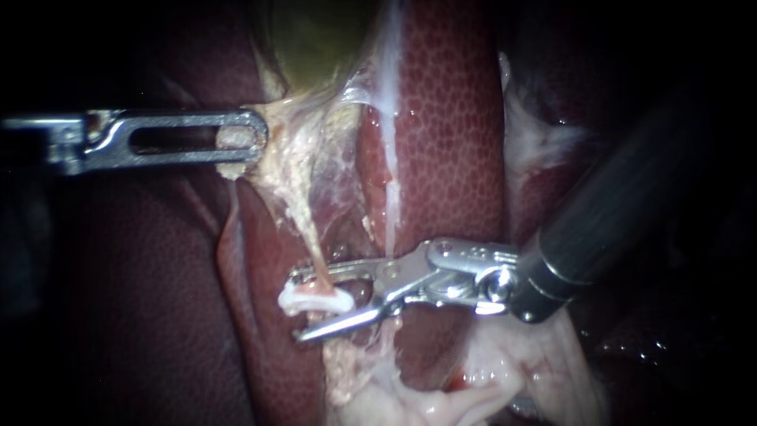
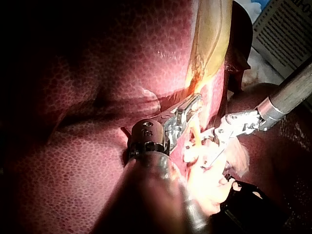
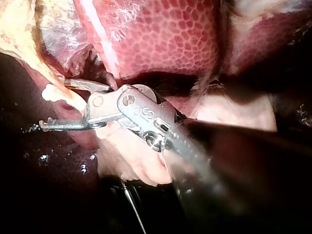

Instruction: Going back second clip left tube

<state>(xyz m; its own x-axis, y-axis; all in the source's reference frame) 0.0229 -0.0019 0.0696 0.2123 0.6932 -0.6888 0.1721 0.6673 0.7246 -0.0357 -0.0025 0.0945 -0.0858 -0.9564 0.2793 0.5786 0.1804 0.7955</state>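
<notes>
Endoscope view: right instrument [image 1: 296, 308] jaws wide astride clip [image 1: 319, 298]; left instrument [image 1: 254, 140] jaws grip tissue [image 1: 230, 140]; left wrist view: paper [image 2: 285, 24] print unreadable.

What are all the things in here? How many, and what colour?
liver: one, dark red, speckled, behind everything.
gallbladder: one, yellow-green, above the pale tissue.
pale tissue: one patch, cream, below the gallbladder.
tube: one, pinkish, running down into the clip.
clip: one, white, across the tube.
left instrument: one, silver, jaws shut on the pale tissue.
right instrument: one, silver, dark shaft, jaws open either side of the clip.
</notes>
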